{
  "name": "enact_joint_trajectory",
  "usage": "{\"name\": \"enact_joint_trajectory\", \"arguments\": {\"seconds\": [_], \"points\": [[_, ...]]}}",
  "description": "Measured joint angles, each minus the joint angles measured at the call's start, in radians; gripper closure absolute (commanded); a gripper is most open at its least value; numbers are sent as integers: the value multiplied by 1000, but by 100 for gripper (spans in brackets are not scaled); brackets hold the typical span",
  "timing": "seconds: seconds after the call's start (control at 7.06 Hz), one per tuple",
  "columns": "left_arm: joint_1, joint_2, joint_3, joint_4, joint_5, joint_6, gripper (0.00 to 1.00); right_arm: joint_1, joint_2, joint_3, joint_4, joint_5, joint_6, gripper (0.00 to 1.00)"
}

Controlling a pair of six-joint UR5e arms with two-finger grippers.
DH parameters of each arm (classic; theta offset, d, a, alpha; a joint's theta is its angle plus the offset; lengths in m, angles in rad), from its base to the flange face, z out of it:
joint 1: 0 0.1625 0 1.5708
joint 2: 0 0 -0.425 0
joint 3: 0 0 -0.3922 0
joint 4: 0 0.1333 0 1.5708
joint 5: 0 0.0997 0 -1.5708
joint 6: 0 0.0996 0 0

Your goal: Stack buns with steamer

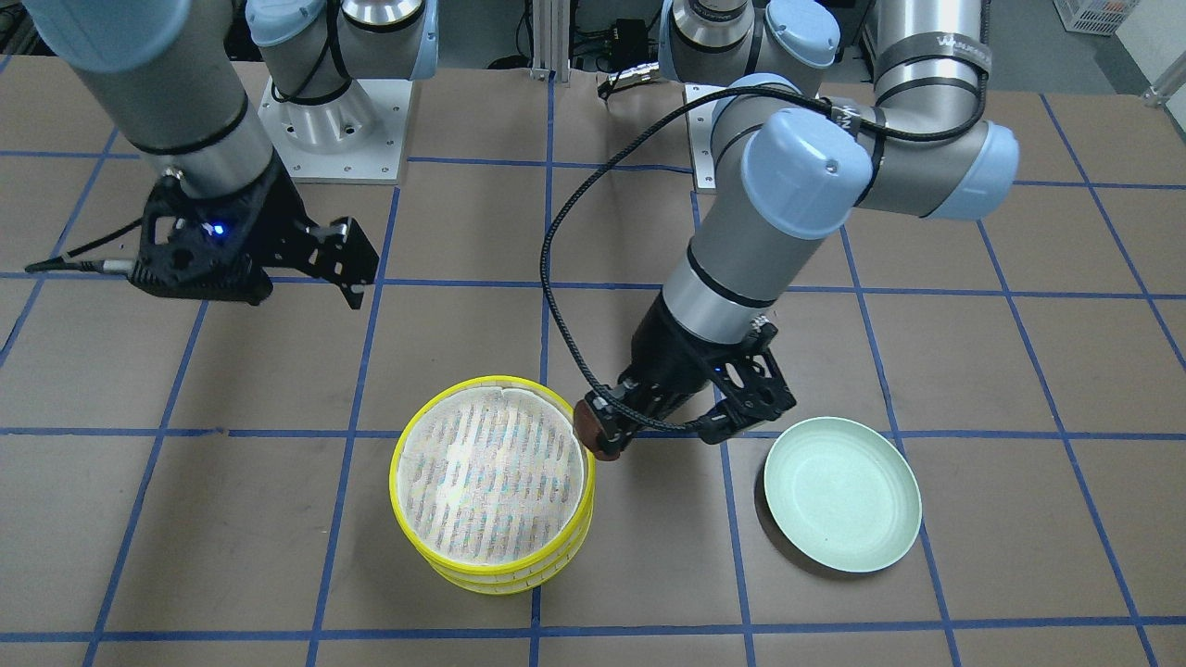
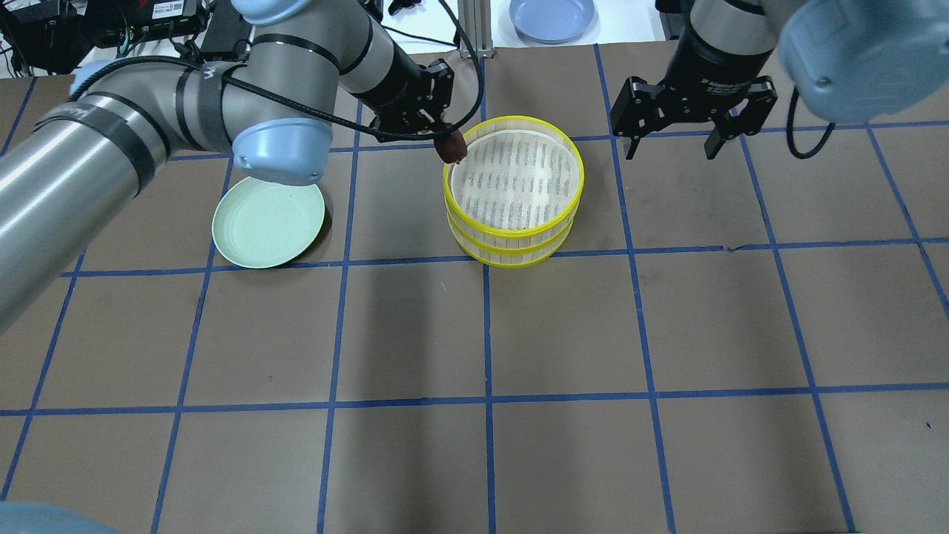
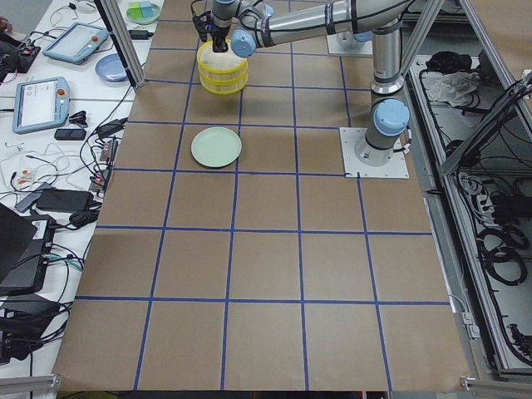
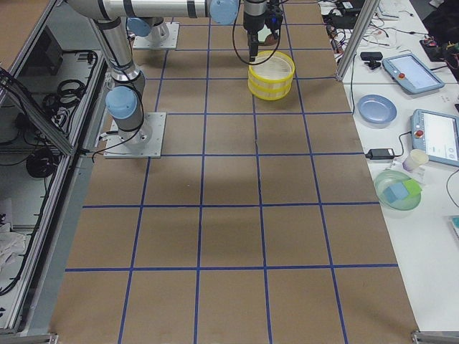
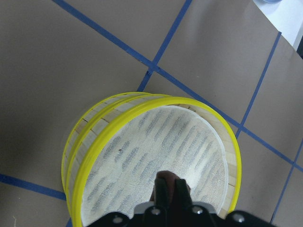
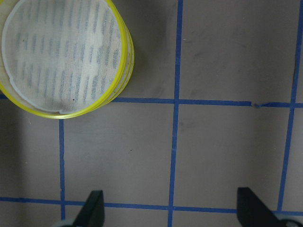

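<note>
left gripper [image 1: 600, 437]: pressed together on the dark reddish-brown bun [image 1: 586, 424], fingers pointing down, one each side of it
bun: oval and dark, pinched in the fingertips and off the table; in the overhead view it sits right at the steamer's top rim, on the left, far side
bun vs rim: wrist view shows it over the middle of the liner, well inside the yellow ring; can't tell whether it touches the rim
steamer [image 2: 519, 239]: yellow-rimmed round tiers stacked upright, mid-table, standing on a blue tape crossing
liner [image 1: 496, 477]: white cloth with grey dashes, lies flat in the top tier, nothing on it
green plate [image 2: 268, 222]: pale green, round and bare; flat on the table left of the steamer, well apart from it and partly under the left arm's elbow
right gripper [image 2: 673, 148]: spread wide with nothing between the fingers [image 6: 93, 208]; hangs above bare table just right of the steamer, apart from it
right wrist view: steamer in the top left corner, both fingertips at the bottom edge, over the tape lines
table [image 2: 563, 326]: brown sheet with a blue tape grid
blue plate [image 2: 552, 15]: on the white bench past the table's far edge
</note>
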Motion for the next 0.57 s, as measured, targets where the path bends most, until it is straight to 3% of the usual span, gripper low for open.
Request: {"name": "enact_joint_trajectory", "arguments": {"seconds": [0.57], "points": [[-7, -57, -2, 65, 0, 12, 0, 1, -18, 1, 7, -12, -25, 0]]}}
